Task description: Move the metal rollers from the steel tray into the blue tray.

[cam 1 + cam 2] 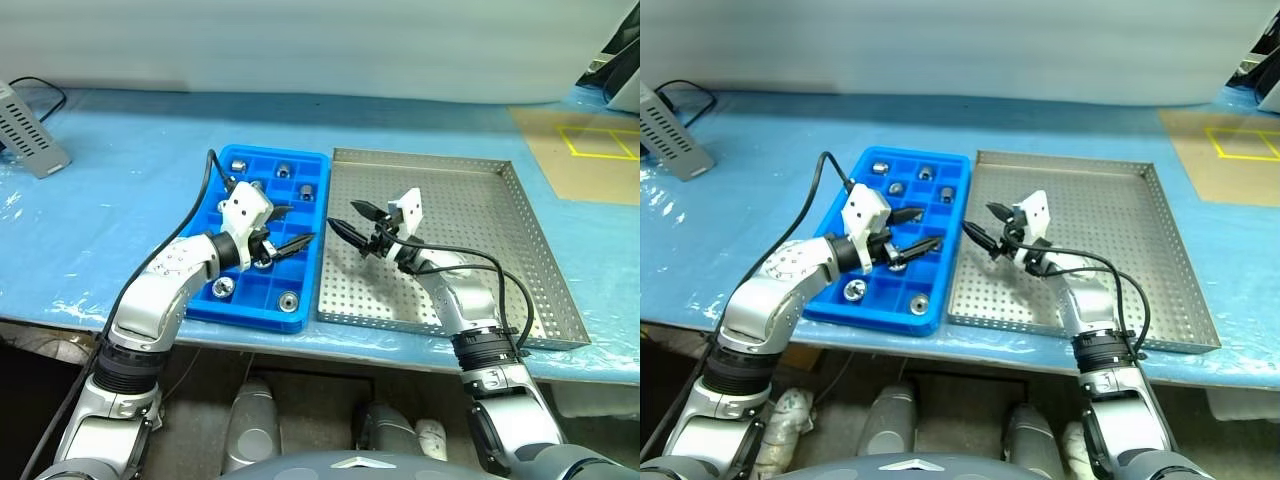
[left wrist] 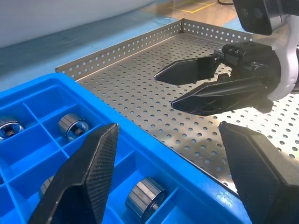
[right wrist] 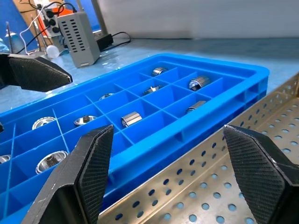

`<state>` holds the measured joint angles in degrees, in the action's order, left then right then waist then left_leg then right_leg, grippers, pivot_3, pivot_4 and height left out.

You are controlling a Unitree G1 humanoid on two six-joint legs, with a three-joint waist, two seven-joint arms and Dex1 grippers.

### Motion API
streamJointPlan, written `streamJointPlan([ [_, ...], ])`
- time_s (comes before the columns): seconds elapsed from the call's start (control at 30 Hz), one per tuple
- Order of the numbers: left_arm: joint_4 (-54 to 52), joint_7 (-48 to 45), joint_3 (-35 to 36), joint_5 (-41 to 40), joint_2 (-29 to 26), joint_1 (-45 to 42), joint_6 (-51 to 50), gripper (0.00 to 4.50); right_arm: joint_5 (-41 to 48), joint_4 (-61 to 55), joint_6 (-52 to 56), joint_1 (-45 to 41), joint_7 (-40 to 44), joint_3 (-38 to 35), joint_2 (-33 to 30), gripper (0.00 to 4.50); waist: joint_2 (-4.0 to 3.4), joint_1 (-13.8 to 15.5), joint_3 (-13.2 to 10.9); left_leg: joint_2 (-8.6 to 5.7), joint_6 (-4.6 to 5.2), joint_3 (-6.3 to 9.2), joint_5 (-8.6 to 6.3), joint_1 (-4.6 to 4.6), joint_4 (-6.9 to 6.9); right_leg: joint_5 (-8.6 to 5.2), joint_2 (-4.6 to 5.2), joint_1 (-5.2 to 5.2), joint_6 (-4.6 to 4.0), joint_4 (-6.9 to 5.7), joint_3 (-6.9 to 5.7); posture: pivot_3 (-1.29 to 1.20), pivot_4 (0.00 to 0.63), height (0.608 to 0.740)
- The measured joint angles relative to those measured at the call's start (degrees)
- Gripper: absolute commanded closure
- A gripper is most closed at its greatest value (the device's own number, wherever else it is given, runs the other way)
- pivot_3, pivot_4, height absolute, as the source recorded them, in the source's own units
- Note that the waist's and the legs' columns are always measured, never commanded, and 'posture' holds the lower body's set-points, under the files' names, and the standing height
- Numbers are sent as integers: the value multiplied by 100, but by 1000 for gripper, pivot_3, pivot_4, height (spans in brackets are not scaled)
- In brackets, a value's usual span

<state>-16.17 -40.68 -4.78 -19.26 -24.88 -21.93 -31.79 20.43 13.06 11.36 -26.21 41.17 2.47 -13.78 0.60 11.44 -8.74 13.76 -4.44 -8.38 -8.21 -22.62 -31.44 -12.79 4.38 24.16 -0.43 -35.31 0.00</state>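
Both my grippers empty, jaws spread. Left gripper hangs over the blue tray; right gripper hovers over the left part of the steel tray, pointing left toward the blue one. The metal rollers all sit in blue compartments, several far, a few near. I find none on the steel floor; the patch under my right forearm is hidden.

Judgement: transfer looks finished. Best now: check that hidden patch before withdrawing, keeping fingers clear of the rims.

Right wrist view shows rollers lying on their sides and a grey box beyond; the head views show their spread across the grid.
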Motion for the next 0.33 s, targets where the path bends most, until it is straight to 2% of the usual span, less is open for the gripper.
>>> streamJointPlan([
  [0.2,95,-38,1,-1,9,-74,21,835,0,-148,134,20,-59,-12,2,613,0,13,0,1,4,0,-2,-4,7,0,-4,2,1,10,-1,261,150,740],
  [0.33,548,-79,-2,42,22,-380,144,835,1,-251,286,-23,-111,-27,-28,613,0,-9,0,0,2,0,-1,-3,8,1,-4,2,2,11,1,217,150,740],
])
